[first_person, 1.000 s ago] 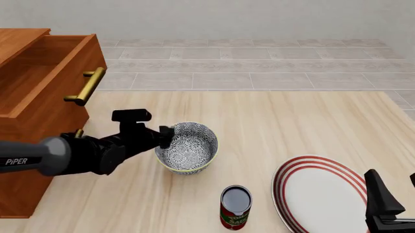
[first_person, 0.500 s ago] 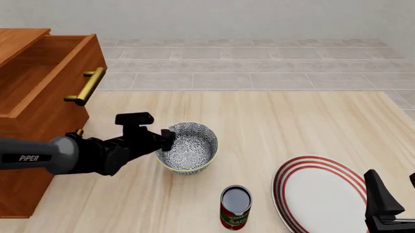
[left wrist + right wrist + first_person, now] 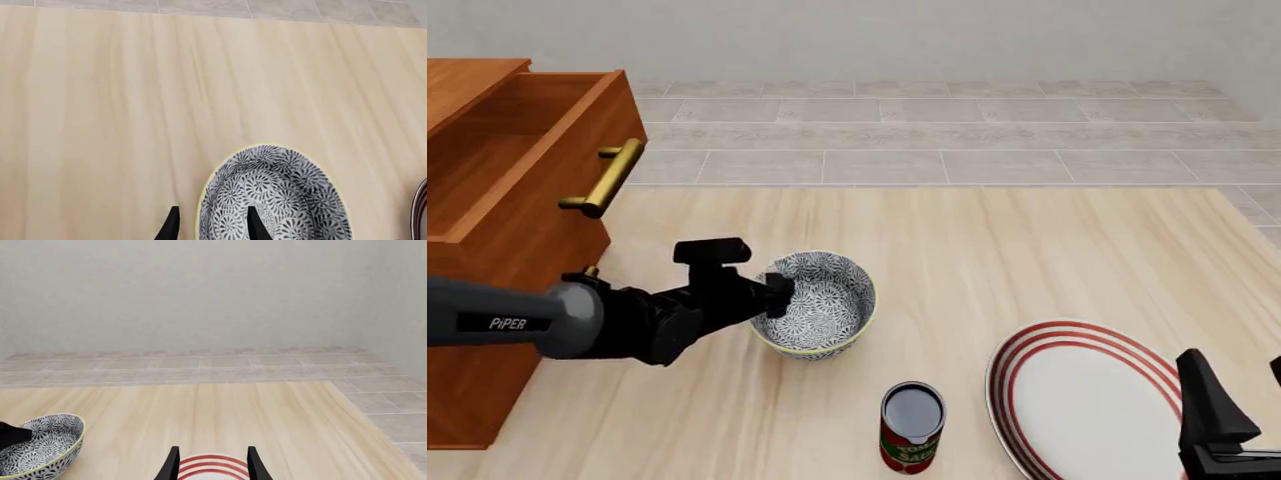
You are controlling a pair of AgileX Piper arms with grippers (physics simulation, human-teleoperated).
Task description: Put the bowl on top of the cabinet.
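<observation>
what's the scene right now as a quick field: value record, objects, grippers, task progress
bowl: on the table, upright, right of the cabinet
cabinet: at the table's left edge, top drawer open
left gripper: open, fingers straddling the bowl's rim, one inside, one outside
right gripper: open, holding nothing, above the plate
plate: flat on the table, near right
can: upright, in front of the bowl
task progress: bowl not yet lifted

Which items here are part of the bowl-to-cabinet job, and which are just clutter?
In the job:
- bowl, rim between the left gripper fingers
- cabinet, at the table's left, drawer open

Lying about:
- plate, red-ringed, under the idle right gripper
- can, upright, near the bowl
</observation>
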